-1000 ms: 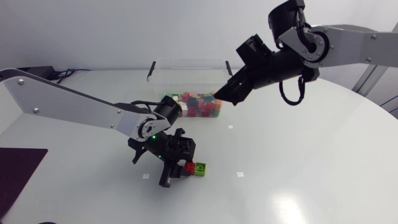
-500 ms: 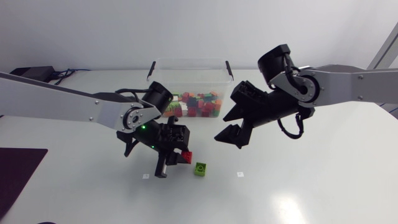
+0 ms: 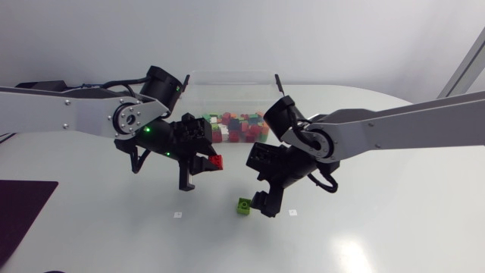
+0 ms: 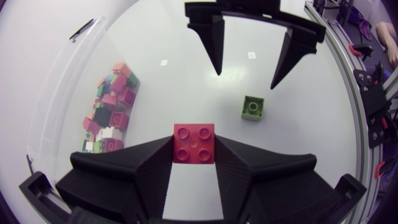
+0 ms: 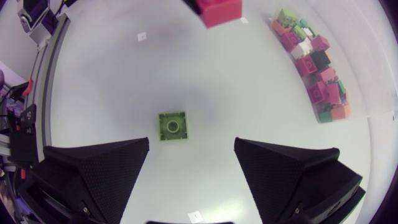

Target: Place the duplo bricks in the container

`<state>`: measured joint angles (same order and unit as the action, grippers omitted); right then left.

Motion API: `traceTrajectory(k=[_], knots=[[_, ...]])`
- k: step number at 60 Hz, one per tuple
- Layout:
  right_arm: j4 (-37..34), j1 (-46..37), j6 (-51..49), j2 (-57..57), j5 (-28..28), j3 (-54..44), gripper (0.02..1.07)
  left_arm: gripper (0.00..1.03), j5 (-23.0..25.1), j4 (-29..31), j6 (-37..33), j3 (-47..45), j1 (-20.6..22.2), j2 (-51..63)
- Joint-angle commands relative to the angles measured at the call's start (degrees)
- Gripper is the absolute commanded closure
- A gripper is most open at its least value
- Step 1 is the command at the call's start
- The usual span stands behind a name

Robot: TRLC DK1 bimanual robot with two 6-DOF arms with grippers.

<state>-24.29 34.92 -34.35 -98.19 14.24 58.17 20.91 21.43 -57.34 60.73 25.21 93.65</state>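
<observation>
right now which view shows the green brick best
The right wrist view: the green brick lies unobstructed, underside up, ahead of the open right gripper. The left wrist view shows it farther off; the head view shows it small beside that gripper.

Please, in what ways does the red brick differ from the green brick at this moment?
The red brick shows four studs; the green brick shows its hollow underside. The red brick is clamped between the fingers of the left gripper, while the green brick lies free on the table, just ahead of the open right gripper. Both are outside the container.
</observation>
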Motion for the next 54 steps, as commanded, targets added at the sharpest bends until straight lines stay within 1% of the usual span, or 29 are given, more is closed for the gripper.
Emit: traceTrajectory(k=[1,10,15,18,22,33,36,44,54], knots=[[-1.9,1.4,-0.1,-3.1,-2.3,2.4,0.09,0.77,0.4,-0.8,2.8,2.6,-0.5,-1.8],[-7.7,3.8,0.2,-6.7,-5.4,8.4,0.09,0.77,0.5,-3.4,6.7,4.2,-1.5,-2.8],[-10.7,4.9,0.3,-8.8,-6.4,11.9,0.09,0.77,0.5,-7.9,10.8,4.6,-2.8,-3.6],[-11.3,5.2,0.3,-9.6,-6.8,13.0,0.09,0.77,0.5,-10.7,13.1,4.7,-3.9,-3.9],[-12.4,5.5,-0.1,-10.7,-6.8,14.0,0.13,0.77,0.5,-11.9,14.6,5.3,-4.9,-3.9],[-13.0,6.0,-1.3,-12.6,-6.7,14.1,0.13,0.77,1.3,-16.6,18.7,6.0,-7.9,-3.8],[-13.3,6.1,-1.5,-12.9,-6.7,14.2,0.16,0.77,1.3,-17.7,19.7,6.0,-8.4,-3.8],[-13.4,6.8,-2.0,-13.8,-6.6,13.8,0.17,0.77,1.4,-21.0,22.9,6.1,-9.4,-3.6],[-13.3,7.8,-2.0,-14.4,-6.2,13.4,0.33,0.77,1.4,-23.5,25.5,7.3,-9.9,-1.9]])
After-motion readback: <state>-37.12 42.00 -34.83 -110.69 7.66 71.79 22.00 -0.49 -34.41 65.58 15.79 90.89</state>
